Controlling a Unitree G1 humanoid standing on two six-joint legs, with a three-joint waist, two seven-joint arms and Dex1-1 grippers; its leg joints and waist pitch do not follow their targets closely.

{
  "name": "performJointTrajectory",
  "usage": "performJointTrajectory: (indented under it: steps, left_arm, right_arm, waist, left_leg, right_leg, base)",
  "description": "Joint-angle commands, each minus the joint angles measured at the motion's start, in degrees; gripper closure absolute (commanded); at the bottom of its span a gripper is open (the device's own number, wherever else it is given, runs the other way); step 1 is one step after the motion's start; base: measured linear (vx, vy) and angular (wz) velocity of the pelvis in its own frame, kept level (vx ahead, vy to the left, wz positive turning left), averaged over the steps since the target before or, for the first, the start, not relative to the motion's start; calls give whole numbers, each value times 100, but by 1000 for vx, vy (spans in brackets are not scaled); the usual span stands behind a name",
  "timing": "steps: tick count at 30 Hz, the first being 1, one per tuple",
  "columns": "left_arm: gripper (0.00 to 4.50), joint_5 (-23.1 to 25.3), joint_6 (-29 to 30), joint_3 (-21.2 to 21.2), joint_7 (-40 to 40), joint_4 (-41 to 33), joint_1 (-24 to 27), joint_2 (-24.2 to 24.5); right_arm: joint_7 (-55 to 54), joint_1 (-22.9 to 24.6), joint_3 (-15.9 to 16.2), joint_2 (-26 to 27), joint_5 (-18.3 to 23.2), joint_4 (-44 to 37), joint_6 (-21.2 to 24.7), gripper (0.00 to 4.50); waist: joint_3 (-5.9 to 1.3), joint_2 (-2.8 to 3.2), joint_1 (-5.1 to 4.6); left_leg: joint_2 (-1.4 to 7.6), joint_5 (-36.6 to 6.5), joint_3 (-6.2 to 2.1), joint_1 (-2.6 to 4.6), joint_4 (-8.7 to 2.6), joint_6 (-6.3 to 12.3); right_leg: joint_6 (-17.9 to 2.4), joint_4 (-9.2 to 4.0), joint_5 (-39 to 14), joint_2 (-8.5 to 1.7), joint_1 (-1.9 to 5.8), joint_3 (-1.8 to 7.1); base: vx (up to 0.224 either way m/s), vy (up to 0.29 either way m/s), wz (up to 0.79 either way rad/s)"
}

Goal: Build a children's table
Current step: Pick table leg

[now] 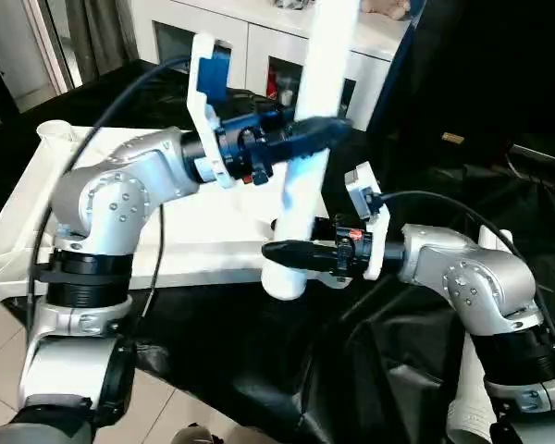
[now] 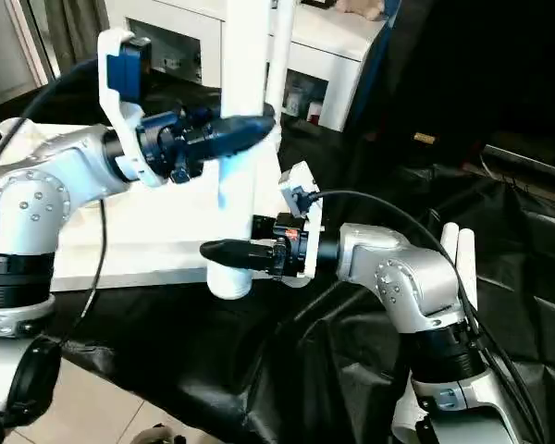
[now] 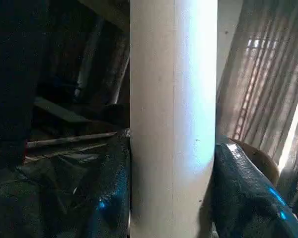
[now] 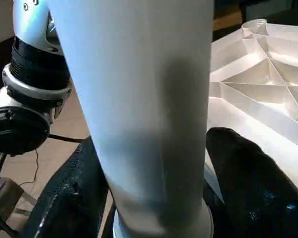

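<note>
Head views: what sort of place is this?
Probably a furnished indoor room: a white cabinet with glass doors behind, curtains at a bright window, tiled floor, and black sheeting under the work.

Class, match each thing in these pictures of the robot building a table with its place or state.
Things:
1. long white tubular plastic leg
2. left gripper
3. right gripper
4. white plastic tabletop

States:
A. grips the leg low down
B. lies flat, ribbed underside up
C. stands upright
D. grips the leg higher up

Pairs: 1-C, 2-D, 3-A, 4-B
</note>
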Motion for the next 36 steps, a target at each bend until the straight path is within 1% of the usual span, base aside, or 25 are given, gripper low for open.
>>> performJointTrajectory:
  steps: [1, 4, 9, 11, 15, 19, 21, 22, 23, 24, 26, 30, 31, 32, 33, 34, 36]
  left_arm:
    - [271, -114, 70, -113, -104, -36, -75, -24]
    - [271, -101, 83, -131, -136, -16, -91, -18]
    - [271, -105, 109, -106, -157, 4, -110, -16]
    - [271, -113, 115, -79, -149, 10, -128, -19]
    - [271, -111, 103, -42, -132, 30, -160, -37]
    - [271, -107, 108, -38, -142, 28, -170, -42]
    - [271, -115, 110, -24, -137, 34, -180, -54]
    - [271, -118, 108, -21, -136, 33, -184, -57]
    - [271, -119, 108, -20, -136, 33, -184, -57]
    - [271, -127, 108, -8, -130, 38, -192, -66]
    - [271, -131, 108, 1, -122, 44, -200, -72]
    - [271, -70, 64, -4, -47, 45, -195, -81]
    - [236, -36, 44, -8, -7, 45, -192, -85]
    - [215, -111, 129, 30, 11, 83, -199, -111]
    - [201, -136, 150, 44, 13, 87, -200, -117]
    - [201, -260, 255, 117, 29, 111, -207, -147]
    - [192, -280, 238, 143, 31, 104, -197, -161]
  right_arm:
    - [83, -101, -20, -89, 28, -83, -94, 142]
    - [156, -127, 11, -107, -2, -68, -149, 142]
    - [266, -106, 100, -166, -82, -86, -194, 142]
    - [299, -79, 154, -184, -131, -88, -219, 169]
    - [332, -61, 213, -200, -178, -76, -260, 175]
    - [333, -65, 221, -198, -184, -61, -268, 175]
    - [336, -66, 221, -194, -186, -53, -266, 206]
    - [341, -64, 219, -189, -186, -50, -262, 206]
    - [341, -64, 219, -188, -186, -50, -261, 225]
    - [359, -57, 215, -183, -168, -51, -256, 225]
    - [387, -45, 206, -181, -125, -63, -240, 244]
    - [356, -42, 185, -161, -116, -55, -267, 254]
    - [343, -40, 175, -153, -115, -54, -277, 255]
    - [297, -39, 126, -108, -99, -34, -303, 256]
    - [289, -38, 118, -100, -99, -33, -309, 256]
    - [250, -33, 78, -61, -98, -27, -342, 257]
    - [194, -22, 26, -21, -82, -36, -360, 257]
  waist:
    - [-401, 10, 14]
    - [-399, 18, 12]
    - [-401, 13, 20]
    - [-401, 11, 15]
    - [-402, 9, 23]
    - [-405, 8, 18]
    - [-406, 8, 19]
    - [-405, 13, 20]
    - [-405, 11, 19]
    - [-403, 12, 18]
    - [-407, 8, 22]
    - [-406, 16, 20]
    - [-407, 13, 20]
    - [-411, 31, 18]
    - [-410, 26, 15]
    - [-413, 50, 12]
    - [-412, 33, 10]
  left_leg:
    - [386, -489, -132, 60, -437, -182]
    - [387, -501, -134, 58, -440, -181]
    - [387, -464, -135, 60, -436, -170]
    - [385, -476, -133, 58, -436, -173]
    - [386, -501, -134, 55, -433, -168]
    - [388, -470, -136, 57, -433, -161]
    - [386, -457, -135, 56, -432, -154]
    - [384, -459, -133, 57, -430, -154]
    - [387, -473, -135, 56, -432, -152]
    - [383, -481, -133, 56, -431, -150]
    - [384, -459, -135, 51, -429, -149]
    - [390, -463, -136, 59, -432, -150]
    - [389, -472, -134, 61, -429, -150]
    - [387, -465, -133, 59, -427, -153]
    - [386, -466, -134, 58, -427, -150]
    - [388, -463, -133, 59, -423, -168]
    - [389, -480, -136, 63, -430, -173]
  right_leg:
    - [-780, -413, -1494, -594, 318, 349]
    - [-774, -417, -1523, -589, 314, 346]
    - [-790, -410, -1463, -587, 316, 347]
    - [-794, -410, -1461, -587, 320, 347]
    - [-765, -421, -1549, -594, 321, 348]
    - [-784, -411, -1486, -589, 320, 347]
    - [-800, -407, -1446, -589, 322, 346]
    - [-805, -407, -1441, -588, 320, 346]
    - [-811, -407, -1446, -587, 321, 345]
    - [-805, -411, -1463, -587, 320, 346]
    - [-802, -407, -1456, -590, 328, 347]
    - [-831, -403, -1406, -588, 321, 344]
    - [-833, -405, -1410, -588, 319, 346]
    - [-850, -403, -1367, -590, 322, 347]
    - [-857, -401, -1357, -587, 322, 347]
    - [-897, -383, -1317, -590, 322, 346]
    - [-934, -391, -1286, -586, 321, 341]
  base:
    - [0, 0, 0]
    - [0, 0, 0]
    - [0, 0, 0]
    - [0, 0, 0]
    - [0, 0, 0]
    - [0, 0, 0]
    - [0, 0, 0]
    - [0, 0, 0]
    - [0, 0, 0]
    - [0, 0, 0]
    - [0, 0, 0]
    - [0, 0, 0]
    - [0, 0, 0]
    - [0, 0, 0]
    - [0, 0, 0]
    - [0, 0, 0]
    - [0, 0, 0]
